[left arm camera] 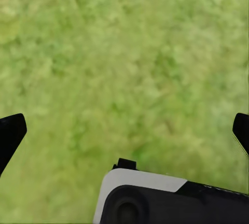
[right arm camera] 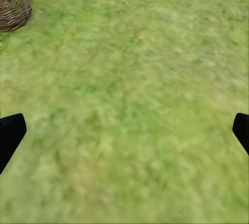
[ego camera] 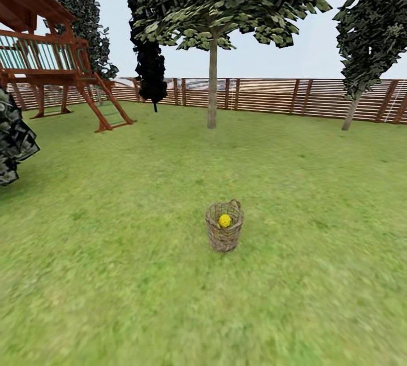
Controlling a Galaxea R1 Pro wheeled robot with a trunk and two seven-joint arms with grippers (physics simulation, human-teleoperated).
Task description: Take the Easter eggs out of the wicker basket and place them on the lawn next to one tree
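The brown wicker basket stands upright on the lawn in the middle of the head view, with a yellow Easter egg showing inside it. Other eggs are hidden in the basket. A tree with a straight pale trunk rises beyond the basket near the fence. In the right wrist view the basket sits at the frame's corner, well away from my open right gripper. My left gripper hangs open over bare grass, nothing between its black fingertips.
A wooden play tower with a ladder stands at the back left, a dark conifer beside it. A leaning tree is at the back right. A slatted fence closes the yard. A dark bush sits at left.
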